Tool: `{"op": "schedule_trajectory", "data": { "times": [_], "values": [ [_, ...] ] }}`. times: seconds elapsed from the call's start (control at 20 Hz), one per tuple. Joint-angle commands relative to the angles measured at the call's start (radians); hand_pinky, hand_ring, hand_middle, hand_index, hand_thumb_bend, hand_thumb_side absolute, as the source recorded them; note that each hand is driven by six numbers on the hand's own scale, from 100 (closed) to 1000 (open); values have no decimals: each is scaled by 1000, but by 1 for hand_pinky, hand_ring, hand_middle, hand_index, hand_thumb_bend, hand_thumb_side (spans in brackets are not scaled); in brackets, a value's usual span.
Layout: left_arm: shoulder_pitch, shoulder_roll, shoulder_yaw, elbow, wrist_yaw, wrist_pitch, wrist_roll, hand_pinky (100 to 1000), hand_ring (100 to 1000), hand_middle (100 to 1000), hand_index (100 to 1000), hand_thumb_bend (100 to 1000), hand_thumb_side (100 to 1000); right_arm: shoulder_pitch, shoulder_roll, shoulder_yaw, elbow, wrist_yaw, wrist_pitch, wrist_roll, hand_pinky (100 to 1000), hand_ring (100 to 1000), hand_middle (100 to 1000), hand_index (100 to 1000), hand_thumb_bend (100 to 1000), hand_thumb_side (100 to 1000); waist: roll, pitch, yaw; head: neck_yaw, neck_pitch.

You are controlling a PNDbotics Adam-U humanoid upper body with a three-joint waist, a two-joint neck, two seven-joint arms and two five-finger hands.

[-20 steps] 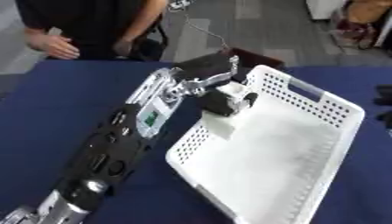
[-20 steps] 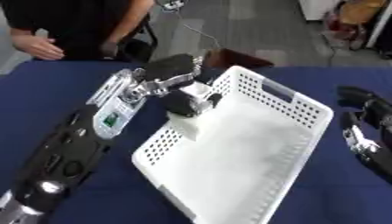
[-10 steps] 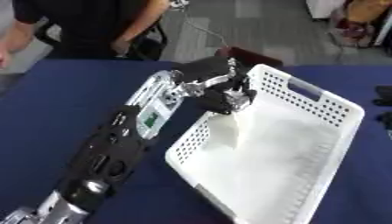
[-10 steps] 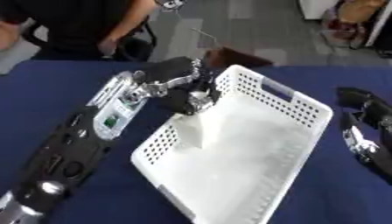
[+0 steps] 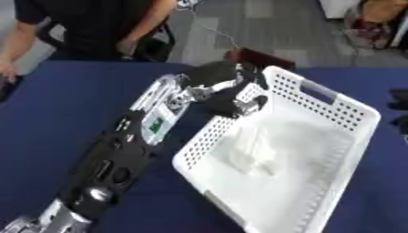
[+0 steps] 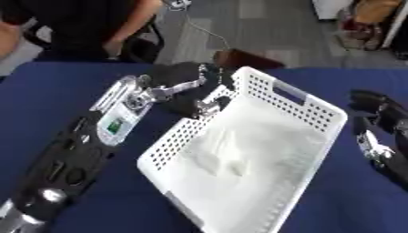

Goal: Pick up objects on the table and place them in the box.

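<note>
We see a white basket (image 5: 350, 113) with perforated walls sitting on the dark blue counter (image 5: 56, 118), and we take the basket as our landmark. Our left arm reaches in from the lower left and stretches diagonally up to the basket's far left rim. The left hand (image 5: 227, 91) hangs right over that rim, at the corner nearest the far edge of the counter. Its fingers are curled downward over the rim and into the top of the basket, but we cannot see anything held between them; the view is too soft to tell more about the fingertips.

Inside the basket, just below the left hand and toward the middle of the floor, lies a pale white object (image 5: 257, 146). It is nearly the same colour as the basket, so we can make out only a lumpy, roughly upright shape. It is apart from the hand.

Our right hand (image 6: 381, 136) shows in the right eye view, held a little above the counter to the right of the basket, clear of its wall, with its dark fingers relaxed and spread.
</note>
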Motion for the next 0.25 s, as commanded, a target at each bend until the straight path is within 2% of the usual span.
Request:
{"op": "schedule_trajectory", "data": {
  "times": [0.05,0.25],
  "values": [
    [-13,4,4,-28,12,-3,-5,568,783,829,852,169,1000,-11,-9,-7,-13,-6,-1,0,699,838,896,893,100,699,-3,-19,3,-1,0],
    [-9,9,3,-45,23,-5,-5,569,768,801,848,175,1000,-9,-10,-8,-11,-6,0,-1,699,838,896,893,100,699,-5,-22,7,-3,2]
  ]
}}
